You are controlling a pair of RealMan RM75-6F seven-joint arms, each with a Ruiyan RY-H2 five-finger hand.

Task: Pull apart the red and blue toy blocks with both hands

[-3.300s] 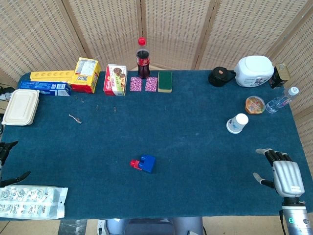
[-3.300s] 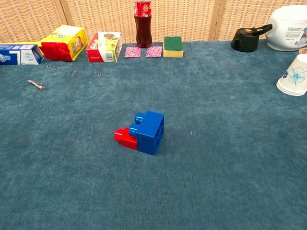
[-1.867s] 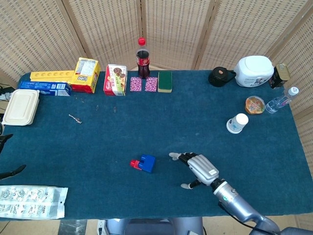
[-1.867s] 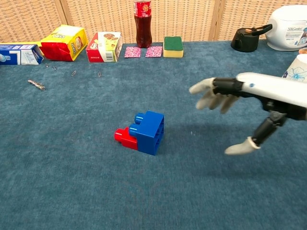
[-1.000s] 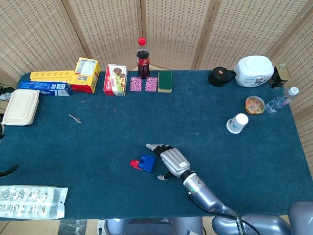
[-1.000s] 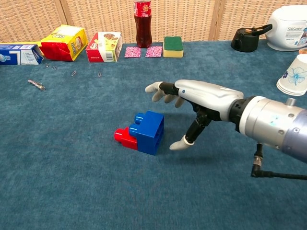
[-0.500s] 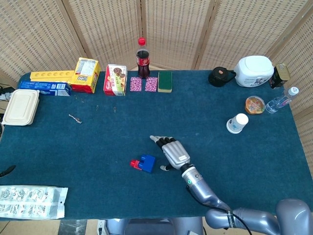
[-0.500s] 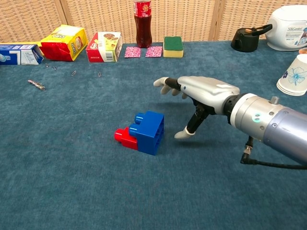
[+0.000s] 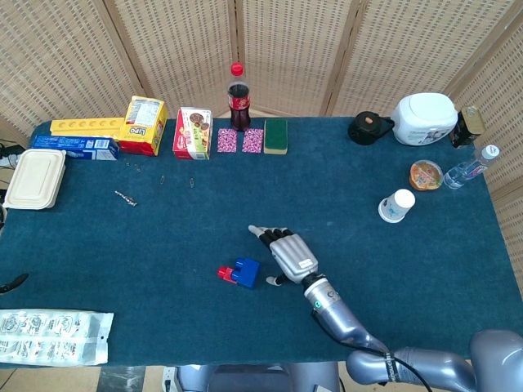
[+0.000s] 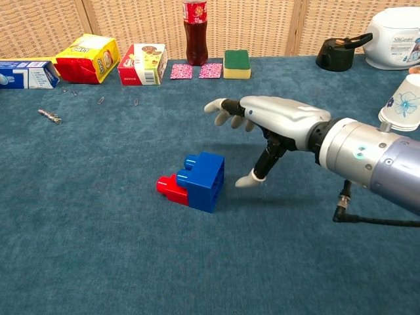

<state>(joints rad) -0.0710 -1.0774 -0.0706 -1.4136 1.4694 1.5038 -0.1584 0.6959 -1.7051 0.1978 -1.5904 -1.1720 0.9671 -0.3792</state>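
Glossy plastic blocks (image 10: pixel 195 180), matt cloth tbl (image 10: pixel 98 249)

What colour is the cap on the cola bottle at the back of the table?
Red. The dark cola bottle's screw cap shows best in the head view; the chest view crops it off.

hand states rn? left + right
Left hand: only dark fingertips show at the table edge; cannot tell.
Right hand: open, holding nothing, beside the blue block, not touching.
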